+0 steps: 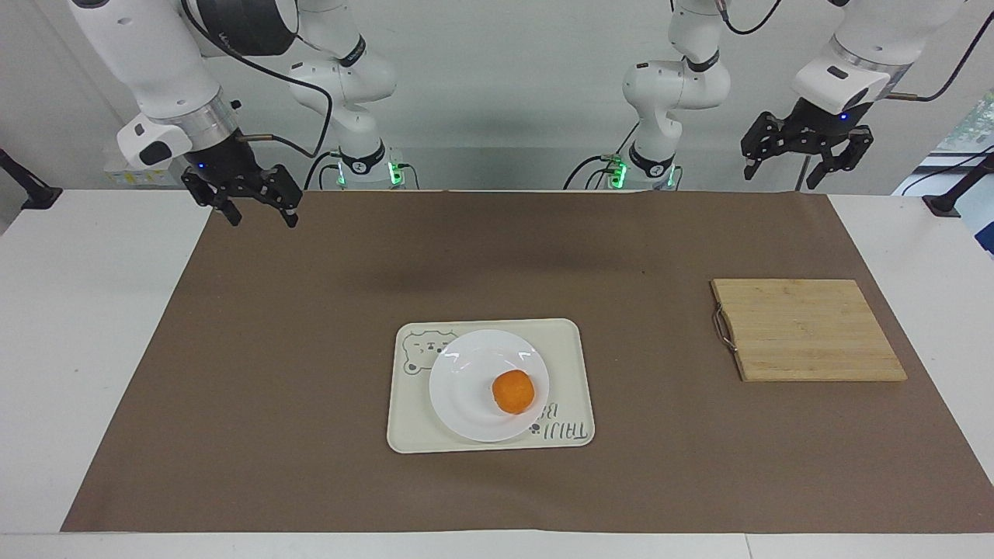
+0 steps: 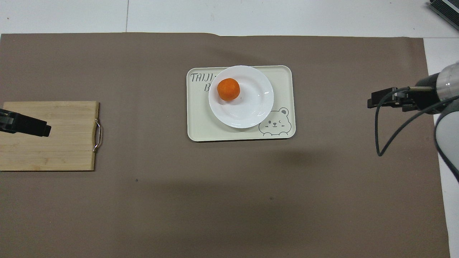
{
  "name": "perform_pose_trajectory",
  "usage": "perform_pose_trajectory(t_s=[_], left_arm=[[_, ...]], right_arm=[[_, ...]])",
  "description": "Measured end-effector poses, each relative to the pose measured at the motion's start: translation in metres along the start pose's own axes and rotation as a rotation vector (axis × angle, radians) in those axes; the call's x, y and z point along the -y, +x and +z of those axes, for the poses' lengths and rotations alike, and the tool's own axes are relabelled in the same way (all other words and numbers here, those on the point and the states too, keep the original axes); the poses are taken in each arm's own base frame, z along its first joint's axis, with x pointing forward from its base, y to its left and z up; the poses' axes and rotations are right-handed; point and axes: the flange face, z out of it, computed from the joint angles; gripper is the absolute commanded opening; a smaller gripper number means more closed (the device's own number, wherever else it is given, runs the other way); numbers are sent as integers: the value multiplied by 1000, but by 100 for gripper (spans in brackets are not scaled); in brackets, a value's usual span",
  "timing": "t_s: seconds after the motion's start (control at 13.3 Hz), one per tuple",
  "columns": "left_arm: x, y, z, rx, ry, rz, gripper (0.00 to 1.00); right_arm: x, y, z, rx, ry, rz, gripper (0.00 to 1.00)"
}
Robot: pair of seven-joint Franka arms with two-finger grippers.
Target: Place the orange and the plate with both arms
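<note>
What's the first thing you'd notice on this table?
A bright orange sitting on a white plate, which rests on a cream tray with a bear drawing, mid-table. A wooden cutting board lies toward the left arm's end. Both grippers, left and right, hang open and empty.

Bright, even light is coming down from above, and the whole table is showing clearly in both views with no blur. Soft, wide shadows are lying on the brown mat (image 1: 311,388), one pale patch nearer the robots than the tray (image 1: 575,341) and a darker thin edge running along the tray's rim. The plate (image 1: 466,404) is throwing back small white glints along its glossy rim. The orange (image 1: 513,391) is casting a short shadow onto the plate. Daylight is glowing at a window at the left arm's end. Straight edges are staying straight out to the corners.
</note>
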Motion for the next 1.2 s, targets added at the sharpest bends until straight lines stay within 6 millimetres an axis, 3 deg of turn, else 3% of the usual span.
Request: perform_pose_trajectory(t_s=[0.45,0.68,0.83,1.2], left_arm=[[2,0,0,-2,-4,-5,100],[3,0,2,4,-5,-7,100],[4,-1,9,19,-8,-10,100],[1,-3,41,61,-16,-8,100]], right_arm=[[-17,-28,-39,2,-46,13,100],[-30,-28,-36,9,-47,38,100],[-29,-28,-34,14,-48,37,100],[-30,-42,-23,36,-43,31,100]])
